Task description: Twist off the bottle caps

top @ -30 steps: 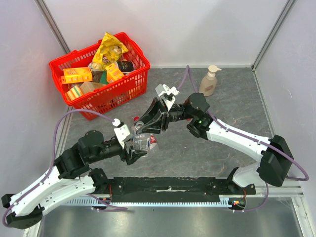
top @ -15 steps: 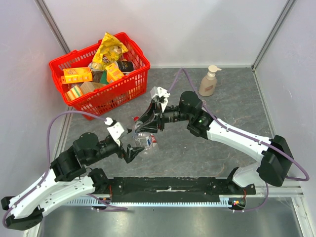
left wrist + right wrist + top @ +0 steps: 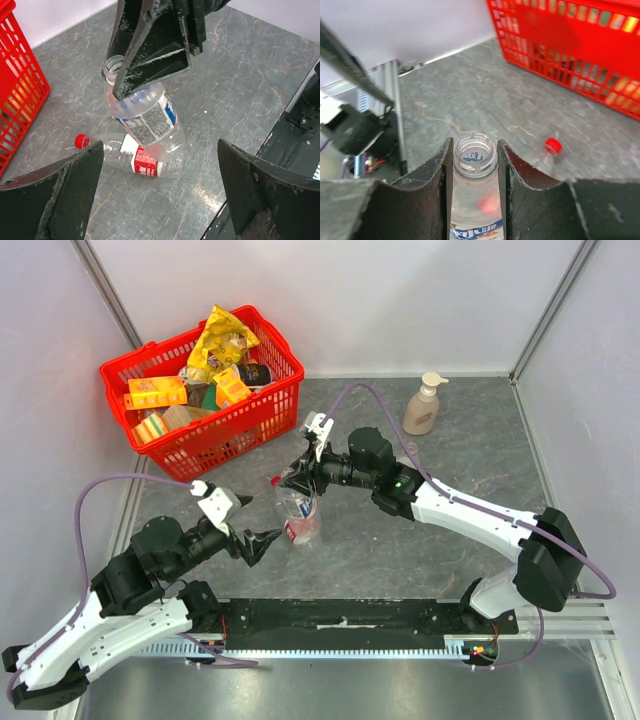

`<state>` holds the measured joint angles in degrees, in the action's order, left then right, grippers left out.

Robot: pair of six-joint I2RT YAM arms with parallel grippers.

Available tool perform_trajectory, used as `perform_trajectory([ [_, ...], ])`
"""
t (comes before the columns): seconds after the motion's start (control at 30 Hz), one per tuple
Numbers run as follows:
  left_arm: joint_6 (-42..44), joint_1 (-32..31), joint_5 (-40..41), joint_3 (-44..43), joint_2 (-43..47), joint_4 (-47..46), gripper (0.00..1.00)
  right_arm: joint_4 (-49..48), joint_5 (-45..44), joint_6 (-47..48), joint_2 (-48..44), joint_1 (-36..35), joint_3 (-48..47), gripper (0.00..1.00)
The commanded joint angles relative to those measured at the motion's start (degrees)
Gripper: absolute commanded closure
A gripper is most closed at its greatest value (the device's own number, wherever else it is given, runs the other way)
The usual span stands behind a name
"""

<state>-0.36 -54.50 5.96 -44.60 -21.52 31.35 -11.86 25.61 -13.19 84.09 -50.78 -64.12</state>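
My right gripper [image 3: 292,485] [image 3: 475,160] is shut on the neck of a clear bottle [image 3: 302,512] [image 3: 145,112] [image 3: 475,150]. This bottle has no cap and is held tilted just over the table. Its base overlaps a second bottle [image 3: 137,159] that lies flat with a red cap [image 3: 80,141] [image 3: 552,146] [image 3: 276,481] on it. My left gripper [image 3: 260,547] [image 3: 160,192] stands wide open and empty. It hangs a little to the near left of both bottles and touches neither.
A red basket [image 3: 240,430] [image 3: 20,95] [image 3: 560,55] full of packets stands at the back left. A beige pump soap bottle [image 3: 423,405] stands at the back right. A black rail [image 3: 340,615] [image 3: 300,125] runs along the near edge.
My left gripper has let go of the bottle, opened wide and drawn back to the left. My right gripper has carried the uncapped bottle down.
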Motion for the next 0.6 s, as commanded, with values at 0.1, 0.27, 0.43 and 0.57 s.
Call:
perform_trajectory([
  [0.1,-0.69,-0.17,0.72,0.21,-1.86,-1.30,0.00,-0.62,-19.79,1.06,-0.86,0.16,0.48,1.00],
  [0.27,-0.61,-0.17,0.72,0.21,-2.82,-1.30,0.00,-4.83,-23.40,-1.66,-1.74,2.79,3.82,1.00],
  [0.43,-0.52,-0.17,0.46,0.30,-3.18,-1.03,0.00,-9.06,-21.65,-4.82,-2.36,8.15,6.98,1.00],
  [0.57,-0.34,-0.17,0.11,0.30,-3.44,-1.03,0.00,-12.92,-21.03,-5.88,-2.88,11.58,8.83,1.00],
])
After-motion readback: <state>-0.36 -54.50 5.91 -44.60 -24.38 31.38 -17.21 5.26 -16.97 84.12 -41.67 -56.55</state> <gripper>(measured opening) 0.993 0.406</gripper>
